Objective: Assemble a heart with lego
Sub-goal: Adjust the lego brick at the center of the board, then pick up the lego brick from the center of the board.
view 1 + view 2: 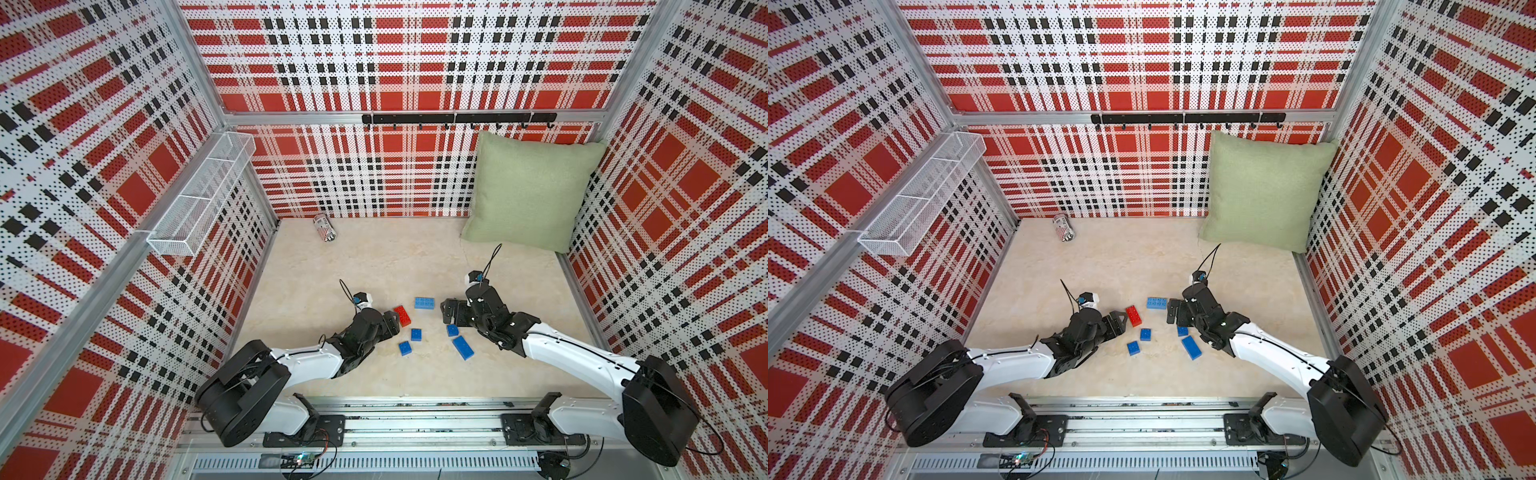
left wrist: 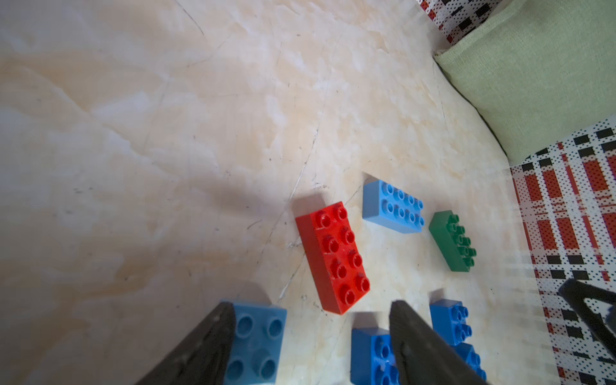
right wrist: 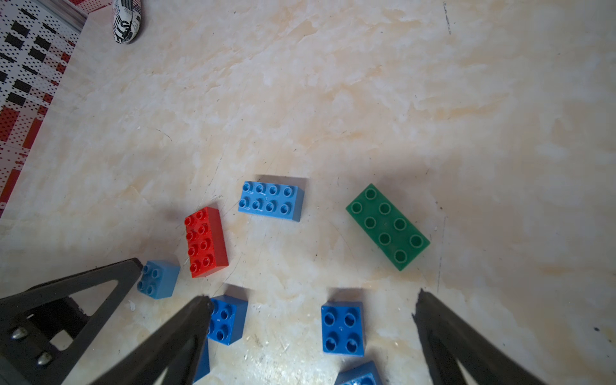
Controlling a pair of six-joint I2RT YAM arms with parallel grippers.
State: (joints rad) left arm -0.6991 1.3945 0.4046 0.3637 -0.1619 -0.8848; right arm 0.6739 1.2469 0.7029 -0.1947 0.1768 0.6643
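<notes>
Left wrist view: red, green and blue studded plastic lego bricks (image 2: pixel 333 256) lie loose on the marbled tabletop (image 2: pixel 166 133) between the open left gripper (image 2: pixel 311 305) and right gripper (image 3: pixel 313 296); they look light, rigid and slick, best pinched across flat sidewalls.

No words or numbers can be read. The striped can (image 3: pixel 127 20) by the back wall has black marks on white that look like letters, but they are too blurry to make out.
</notes>
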